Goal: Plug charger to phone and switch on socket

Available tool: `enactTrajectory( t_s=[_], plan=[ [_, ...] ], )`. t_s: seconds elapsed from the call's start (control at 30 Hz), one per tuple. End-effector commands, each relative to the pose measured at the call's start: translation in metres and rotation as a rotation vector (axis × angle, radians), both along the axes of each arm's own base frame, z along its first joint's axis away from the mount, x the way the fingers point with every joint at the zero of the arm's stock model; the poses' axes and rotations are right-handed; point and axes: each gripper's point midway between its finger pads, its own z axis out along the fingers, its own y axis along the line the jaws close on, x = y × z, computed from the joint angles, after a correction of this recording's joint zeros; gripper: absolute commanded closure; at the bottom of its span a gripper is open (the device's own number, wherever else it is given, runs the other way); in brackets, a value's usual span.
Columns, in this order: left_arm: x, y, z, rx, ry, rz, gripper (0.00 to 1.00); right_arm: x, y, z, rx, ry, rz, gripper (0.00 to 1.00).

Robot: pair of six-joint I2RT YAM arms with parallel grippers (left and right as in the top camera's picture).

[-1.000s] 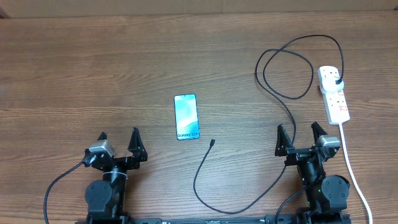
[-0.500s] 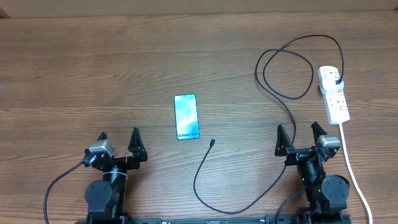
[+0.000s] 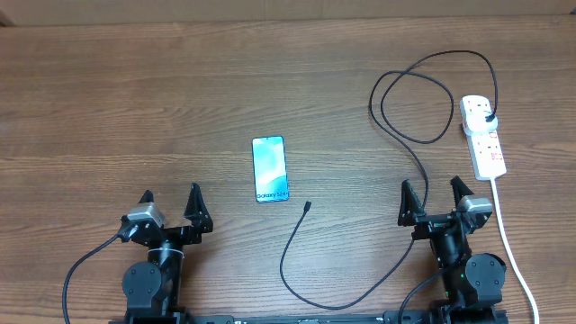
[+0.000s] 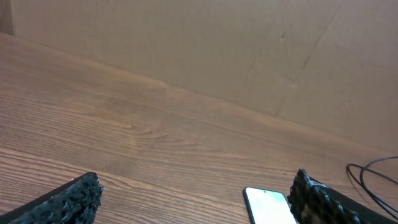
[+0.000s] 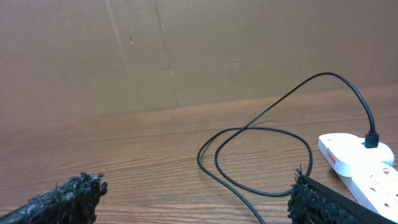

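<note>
The phone (image 3: 270, 168) lies face up mid-table, its light-blue screen lit; its top edge shows in the left wrist view (image 4: 268, 205). The charger (image 3: 409, 135) is a thin black cable, its plug (image 3: 489, 117) seated in the white socket (image 3: 483, 137) at the right, its loops (image 5: 261, 158) trailing to a free connector tip (image 3: 308, 206) just right of the phone's near end. My left gripper (image 3: 169, 200) rests open at the near left, empty. My right gripper (image 3: 436, 192) stands open at the near right, the cable lying on the table below its fingers untouched.
A brown cardboard wall (image 5: 186, 50) backs the wooden table (image 3: 135, 108). The socket's white cord (image 3: 507, 236) runs down the right side past the right arm. The charger cable loops low (image 3: 333, 301) between the two arm bases.
</note>
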Motion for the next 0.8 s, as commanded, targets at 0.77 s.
enactTrajectory(
  t_s=[0.77],
  plan=[
    [-0.016,-0.025,0.025,0.007,0.059,-0.150,0.00,0.000,-0.002,-0.002,-0.008,-0.004,-0.008,0.00]
  ],
)
